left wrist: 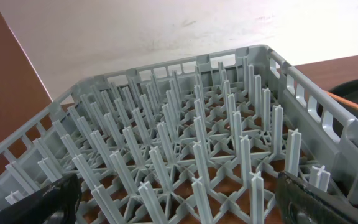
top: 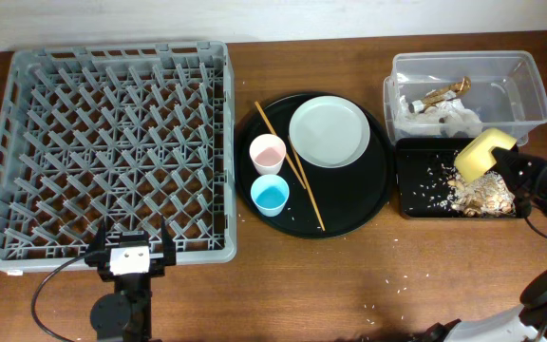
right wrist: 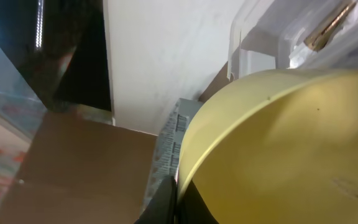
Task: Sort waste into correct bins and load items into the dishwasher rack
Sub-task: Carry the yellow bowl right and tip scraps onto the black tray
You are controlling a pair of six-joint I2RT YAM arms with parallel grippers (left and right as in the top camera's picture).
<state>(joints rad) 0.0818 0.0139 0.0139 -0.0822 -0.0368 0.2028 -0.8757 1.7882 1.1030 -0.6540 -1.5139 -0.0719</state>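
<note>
- Your right pincer (top: 506, 163) is clamped on the rim of the yellow bowl (top: 485, 152). It holds the bowl tilted on edge above the shallow black bin (top: 416, 195), just right of the round black tray (top: 373, 204).
- In the right wrist view the bowl fills the lower right of the frame, its rim pinched between two dark fingers at the bottom.
- Beige food scraps (top: 482, 195) and rice-like crumbs lie in that bin, beneath the bowl.
- The clear tub (top: 532, 90) stands right of the round tray, behind the black bin. It holds crumpled white napkins (top: 449, 119) and the gold-brown wrapper (top: 442, 94).
- On the round tray, the plate (top: 329, 131) sits towards the back.
- The pink cup (top: 267, 152) and blue cup (top: 271, 196) stand upright at the tray's left side, just beside each other.
- The chopsticks (top: 297, 180) lie slantwise between the cups and the plate.
- The dishwasher rack (top: 112, 142) rests on the worktop (top: 349, 285), just left of the round tray.
- Your left pincer (top: 129, 245) hangs at the rack's near edge, well left of the round tray. Its fingers are spread wide and hold nothing.
</note>
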